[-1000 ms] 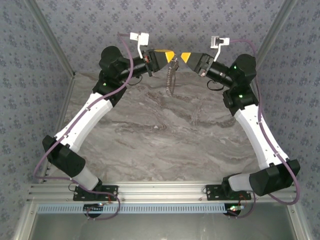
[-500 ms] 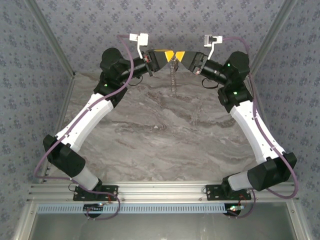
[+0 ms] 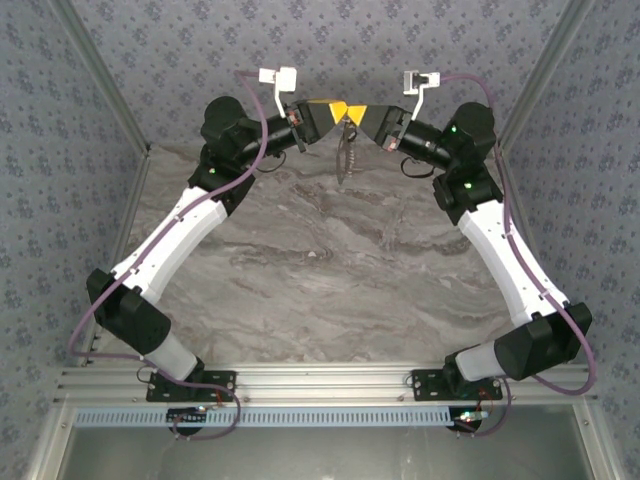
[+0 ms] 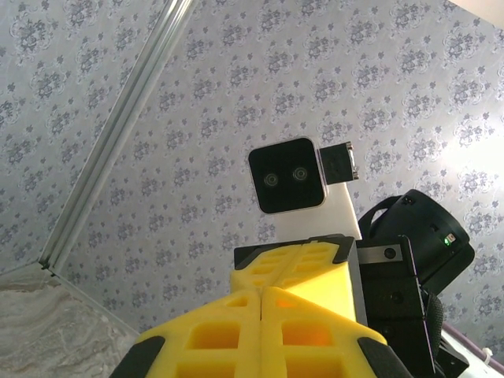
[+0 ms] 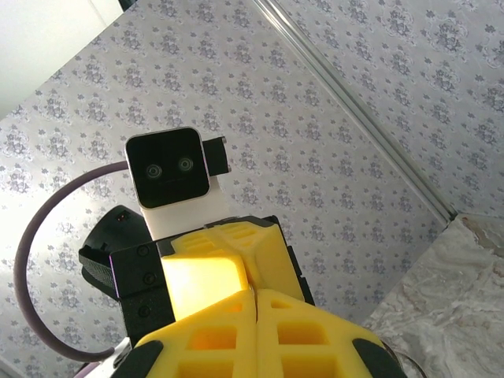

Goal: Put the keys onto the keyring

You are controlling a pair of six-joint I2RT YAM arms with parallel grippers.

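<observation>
Both grippers are raised over the table's far edge, their yellow tips touching. The keyring (image 3: 345,155), a thin grey loop, hangs down from that meeting point. My left gripper (image 3: 342,108) is shut, and the loop's top is at its tip. My right gripper (image 3: 361,112) is shut too, pressed against the left tip from the right. In the left wrist view my left gripper (image 4: 261,290) has its jaws together, facing the right gripper's fingers (image 4: 303,264). In the right wrist view my right gripper (image 5: 256,291) is closed likewise. Whether the right jaws pinch anything is hidden. I cannot make out the keys.
The marble table top (image 3: 320,260) lies well below the hanging loop. Patterned walls (image 3: 60,200) close in at the left, right and back. An aluminium rail (image 3: 320,385) carries both arm bases along the near edge.
My right gripper swung left until its tip met the left gripper's tip, and it shut there. The hanging keyring has swayed a little. The left arm has barely moved.
</observation>
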